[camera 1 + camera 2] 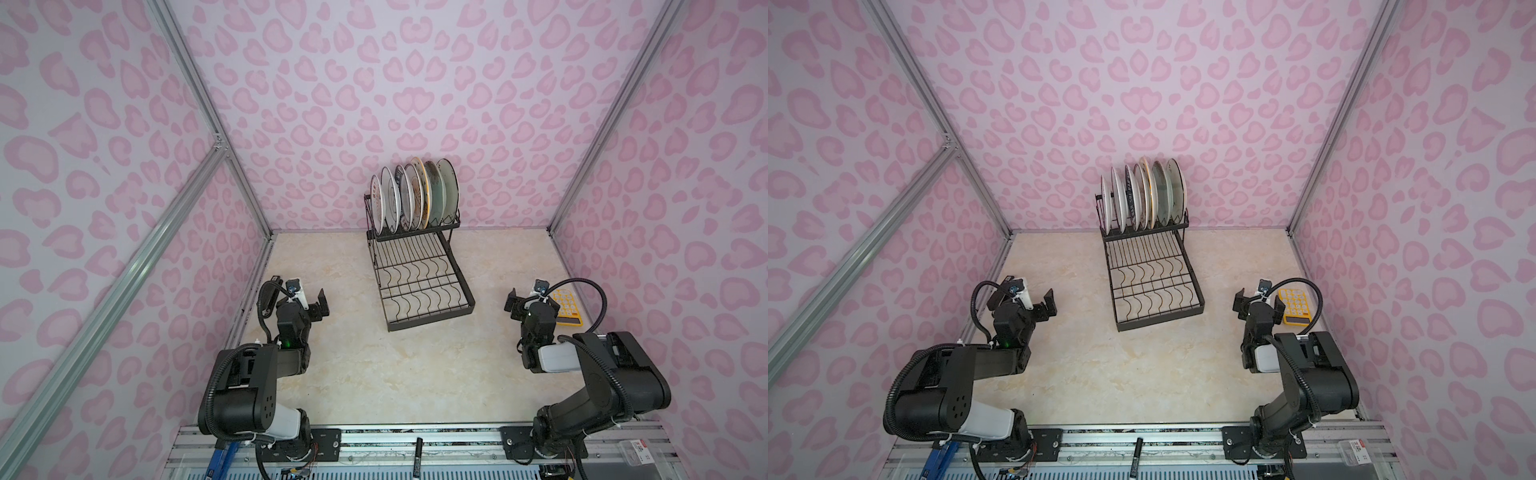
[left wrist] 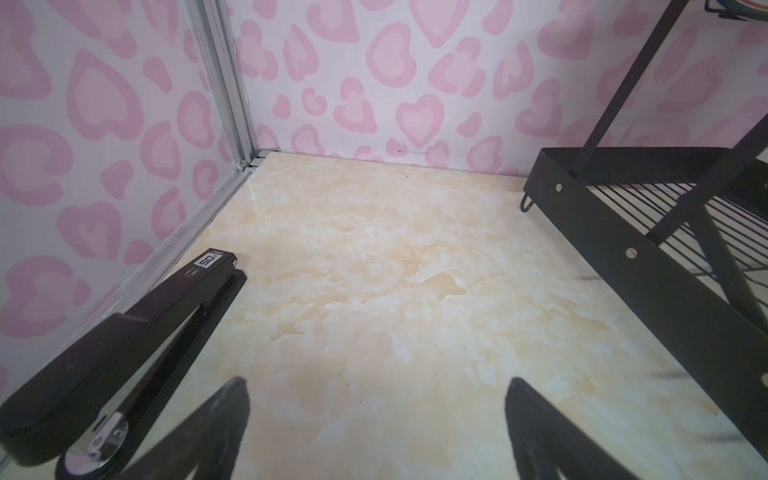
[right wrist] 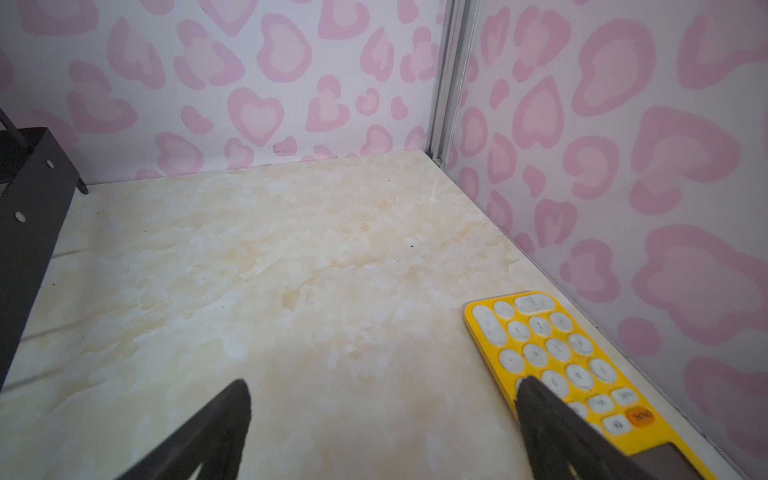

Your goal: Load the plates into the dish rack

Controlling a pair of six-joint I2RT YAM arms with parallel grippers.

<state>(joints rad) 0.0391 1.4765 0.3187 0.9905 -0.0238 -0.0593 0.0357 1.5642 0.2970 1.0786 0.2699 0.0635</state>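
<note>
Several plates stand upright side by side in the raised upper tier of the black wire dish rack at the back middle of the table. The rack's slotted lower tray holds nothing. My left gripper hovers open and empty left of the rack. On the opposite side of the rack, my right gripper is open and empty too.
A yellow calculator lies by the right wall, beside my right gripper. A black stapler lies along the left wall near my left gripper. A black marker rests on the front rail.
</note>
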